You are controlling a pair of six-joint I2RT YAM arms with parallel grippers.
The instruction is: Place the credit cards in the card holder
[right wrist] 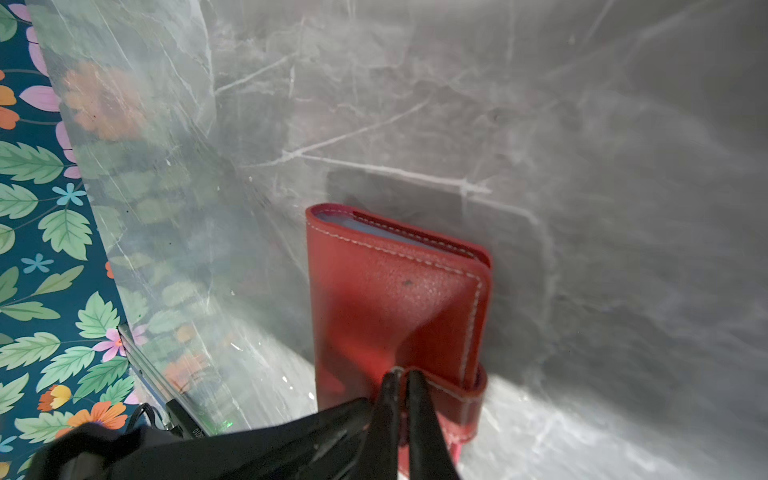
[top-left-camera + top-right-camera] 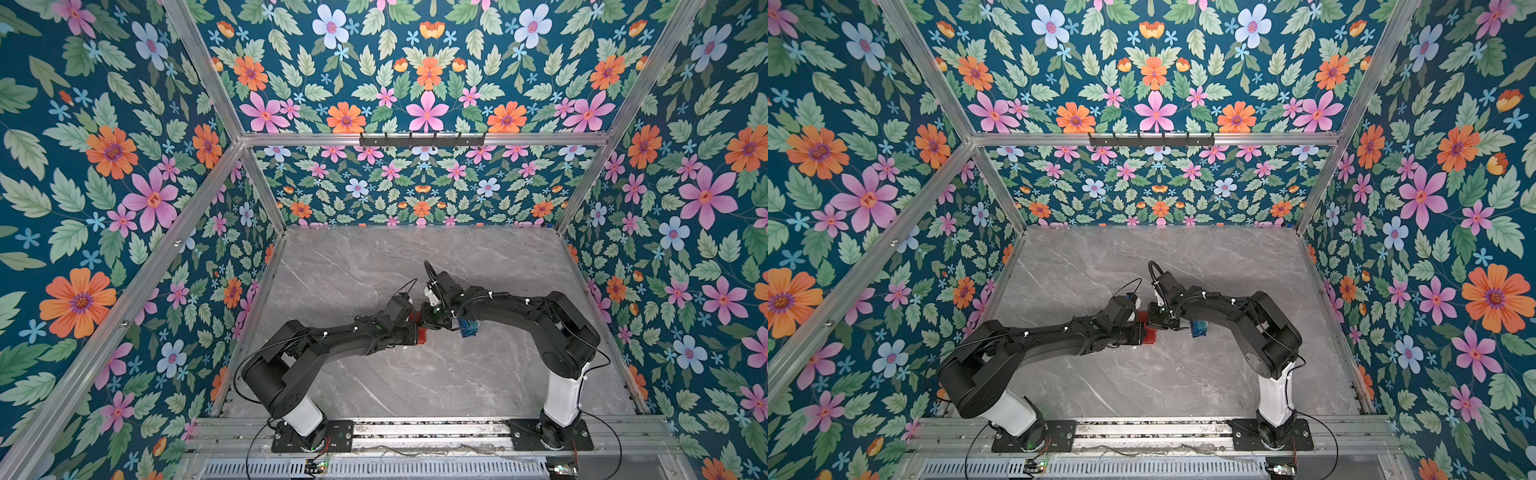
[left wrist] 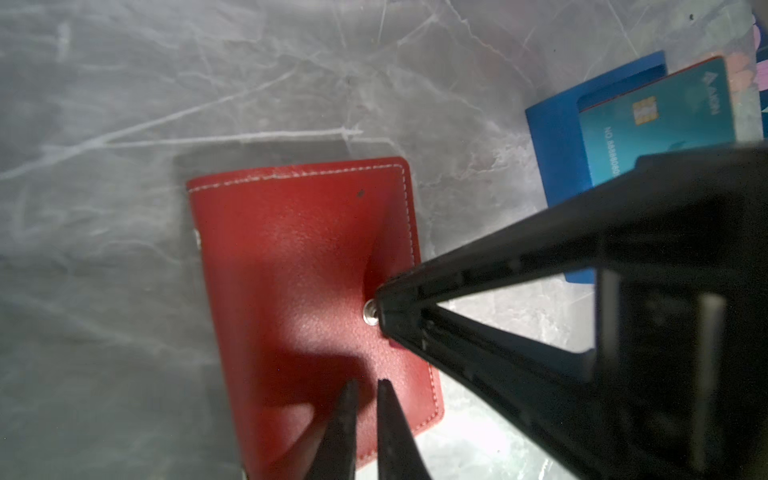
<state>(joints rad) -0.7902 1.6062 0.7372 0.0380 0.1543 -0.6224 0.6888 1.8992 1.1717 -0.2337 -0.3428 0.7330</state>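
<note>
Pinching the snap tab (image 1: pixel 453 392) of the card holder (image 1: pixel 395 299), the right gripper (image 1: pixel 400 374) should peel gently upward while the left gripper (image 3: pixel 366 384), nearly closed, pins it down.

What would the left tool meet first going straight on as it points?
The red cover of the card holder, directly ahead of the left tool; whether its tips touch it is unclear.
</note>
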